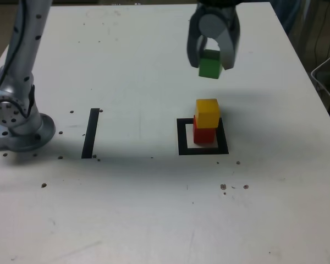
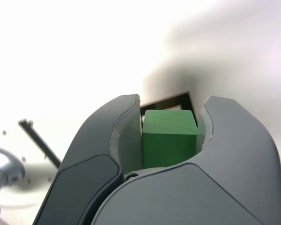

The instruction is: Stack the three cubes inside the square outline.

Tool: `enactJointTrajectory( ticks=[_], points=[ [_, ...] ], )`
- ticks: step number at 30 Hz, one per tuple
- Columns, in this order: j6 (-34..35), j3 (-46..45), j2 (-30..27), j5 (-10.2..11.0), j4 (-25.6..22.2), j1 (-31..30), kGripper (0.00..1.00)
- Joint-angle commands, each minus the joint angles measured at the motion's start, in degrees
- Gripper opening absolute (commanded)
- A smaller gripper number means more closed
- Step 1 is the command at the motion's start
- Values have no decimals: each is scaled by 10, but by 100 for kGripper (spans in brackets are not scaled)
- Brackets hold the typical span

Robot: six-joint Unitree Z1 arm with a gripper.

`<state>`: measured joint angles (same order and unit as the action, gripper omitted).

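Green cube [image 1: 210,66] hangs gripped above the speckled white table [image 1: 154,209].

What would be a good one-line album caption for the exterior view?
Gripper carries a green cube above a yellow cube stacked on red.

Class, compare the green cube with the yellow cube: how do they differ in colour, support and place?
The green cube hangs in the air, clamped in the gripper; the yellow cube rests on the red cube. The green one is above the table, over the square outline; the yellow one stands within it. Both look equal in size.
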<state>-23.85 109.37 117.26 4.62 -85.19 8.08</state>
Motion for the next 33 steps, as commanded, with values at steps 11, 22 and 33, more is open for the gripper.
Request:
enactJointTrajectory(
  ticks=[11, 22, 33],
  points=[
    [108, -66, -60, 16, 3, -62, 24],
    [163, -103, -60, -2, 49, -107, 24],
    [182, -110, -44, -3, 82, -110, 24]
  ],
)
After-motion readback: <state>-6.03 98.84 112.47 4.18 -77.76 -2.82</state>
